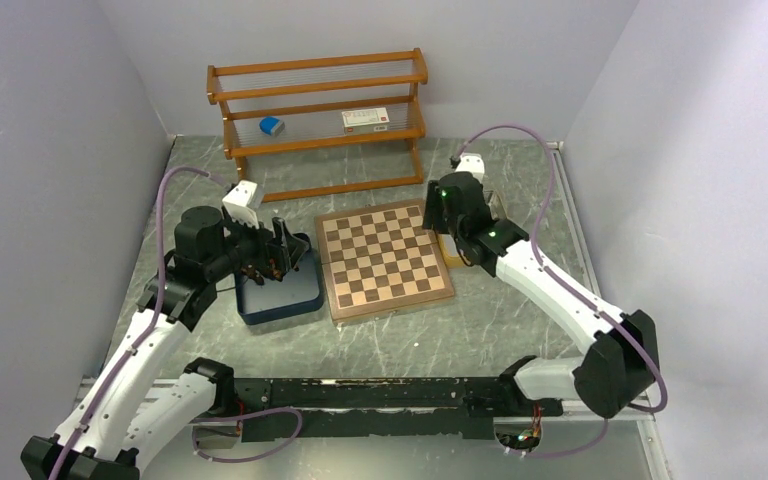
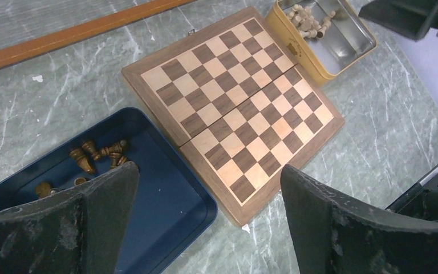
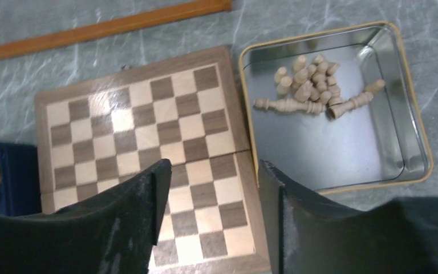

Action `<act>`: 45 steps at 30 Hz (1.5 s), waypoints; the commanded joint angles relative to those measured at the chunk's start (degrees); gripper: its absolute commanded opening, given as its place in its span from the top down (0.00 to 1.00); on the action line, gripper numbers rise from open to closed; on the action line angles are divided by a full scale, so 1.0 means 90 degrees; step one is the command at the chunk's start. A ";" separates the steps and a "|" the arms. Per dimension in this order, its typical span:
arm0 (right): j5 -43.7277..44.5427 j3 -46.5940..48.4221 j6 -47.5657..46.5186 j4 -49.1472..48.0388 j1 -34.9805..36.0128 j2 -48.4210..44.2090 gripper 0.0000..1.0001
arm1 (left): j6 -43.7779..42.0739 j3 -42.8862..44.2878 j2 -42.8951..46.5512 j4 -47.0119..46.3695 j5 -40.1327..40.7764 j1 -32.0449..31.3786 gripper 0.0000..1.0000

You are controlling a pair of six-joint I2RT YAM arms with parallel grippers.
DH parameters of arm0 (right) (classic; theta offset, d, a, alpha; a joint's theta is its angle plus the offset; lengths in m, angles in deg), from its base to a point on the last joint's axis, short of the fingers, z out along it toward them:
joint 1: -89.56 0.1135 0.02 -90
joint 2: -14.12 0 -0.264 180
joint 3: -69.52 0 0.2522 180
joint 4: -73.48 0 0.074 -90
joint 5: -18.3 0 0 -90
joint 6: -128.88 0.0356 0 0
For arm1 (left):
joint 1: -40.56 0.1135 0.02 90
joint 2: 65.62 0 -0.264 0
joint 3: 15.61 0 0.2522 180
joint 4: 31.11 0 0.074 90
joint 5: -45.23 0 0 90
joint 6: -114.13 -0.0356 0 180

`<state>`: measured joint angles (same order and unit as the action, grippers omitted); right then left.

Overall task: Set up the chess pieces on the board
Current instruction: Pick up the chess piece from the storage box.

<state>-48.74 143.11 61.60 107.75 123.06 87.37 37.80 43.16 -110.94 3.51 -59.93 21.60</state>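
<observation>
Board (image 1: 385, 258) mid-table (image 1: 480, 330). Navy tray (image 1: 282, 300) touching its 9 o'clock edge, L tool (image 1: 272, 265) over tray. R arm (image 1: 530, 270) at 3 o'clock. Wood rack (image 1: 320, 120) at 12.

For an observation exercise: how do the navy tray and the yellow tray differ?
The navy tray is dark inside, holding brown pieces; the yellow tray is shiny metal inside, holding cream pieces. The navy tray lies left of the board, the yellow tray right. Both are open-topped.

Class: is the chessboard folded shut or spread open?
Spread open: the board lies flat, all checks showing, centre seam visible in the left wrist view.
</observation>
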 commanded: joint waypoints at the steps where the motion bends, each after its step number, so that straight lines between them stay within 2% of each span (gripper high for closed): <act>1: -0.0074 0.0085 -0.0438 -0.0645 -0.0621 0.0275 0.47 | -0.0143 -0.0050 0.0118 -0.0122 0.0121 -0.0041 0.01; 6: -0.0758 0.0074 -0.0554 -0.1014 -0.1429 0.0753 0.67 | -0.0158 -0.0052 0.0177 -0.0104 0.0164 -0.0042 0.01; 9: -0.0785 0.0121 -0.0627 -0.1155 -0.1770 0.1089 0.71 | -0.0154 -0.0059 0.0236 -0.0092 0.0214 -0.0042 0.01; 15: -0.0798 0.0355 -0.0733 -0.1522 -0.2103 0.1929 0.70 | -0.0154 -0.0060 0.0286 -0.0112 0.0198 -0.0042 0.01; 25: -0.0755 0.1004 -0.1011 -0.1518 -0.2170 0.3136 0.68 | -0.0165 -0.0053 0.0349 -0.0075 0.0234 -0.0040 0.01; 45: -0.0749 0.1140 -0.1074 -0.1526 -0.2267 0.3793 0.70 | -0.0159 -0.0069 0.0393 -0.0072 0.0222 -0.0042 0.01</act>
<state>-56.07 151.87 52.53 95.36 103.30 120.27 36.95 42.92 -108.19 3.53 -58.77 21.60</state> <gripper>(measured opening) 0.307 0.986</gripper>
